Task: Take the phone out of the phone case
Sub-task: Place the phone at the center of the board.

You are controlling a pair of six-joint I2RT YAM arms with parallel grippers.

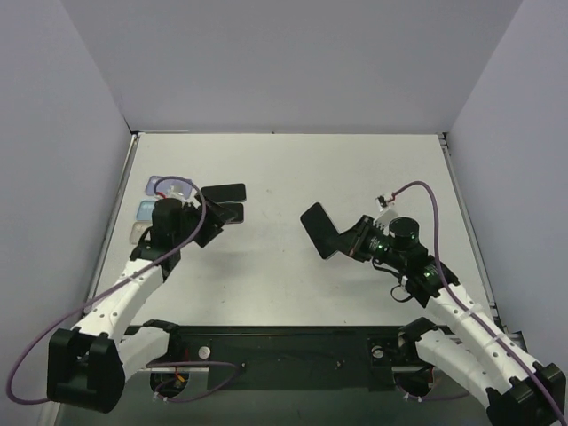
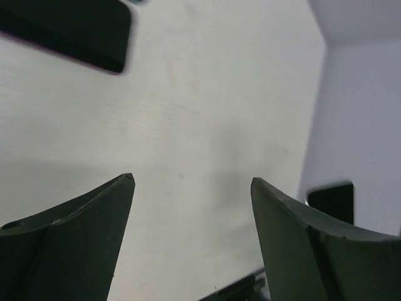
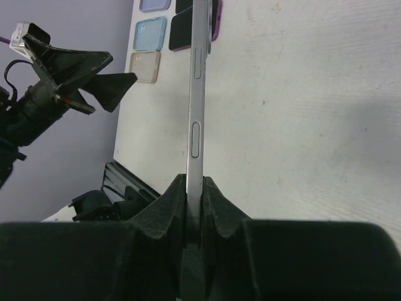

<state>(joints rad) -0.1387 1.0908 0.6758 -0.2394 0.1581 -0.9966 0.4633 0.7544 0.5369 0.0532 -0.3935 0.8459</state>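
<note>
Phone (image 1: 319, 231): far to the right of the left gripper and apparently lifted off the table (image 1: 284, 169). The right gripper pinches it by one end. No case is visible on it.
Right gripper (image 1: 355, 238): clamped tight on the phone, one finger on each flat face. The wrist view shows the phone edge-on.
Left gripper (image 1: 206, 226): jaws spread wide with nothing between them.
Step in hand: the phone looks free of its case, so the removal itself seems done. Only handing over and setting down remain.
Next move: probably handing the phone over to the left gripper. The grip should loosen only once the left gripper holds the phone, because a slab held by one end could tip.
Phone build: a thin rigid slab with a dark glossy face. Its narrow metal side rail (image 3: 197, 94) is smooth and carries two slim buttons.
Empty cases (image 1: 145, 210): three of them sit just left of the left gripper, in lilac, blue and beige. They are soft-looking translucent shells with rounded corners.
Dark slabs (image 1: 222, 193): two lie just beyond the left gripper's fingers, and one has a purple rim. Whether they are phones or cases I cannot tell.
Table surface: pale, matte and flat.
</note>
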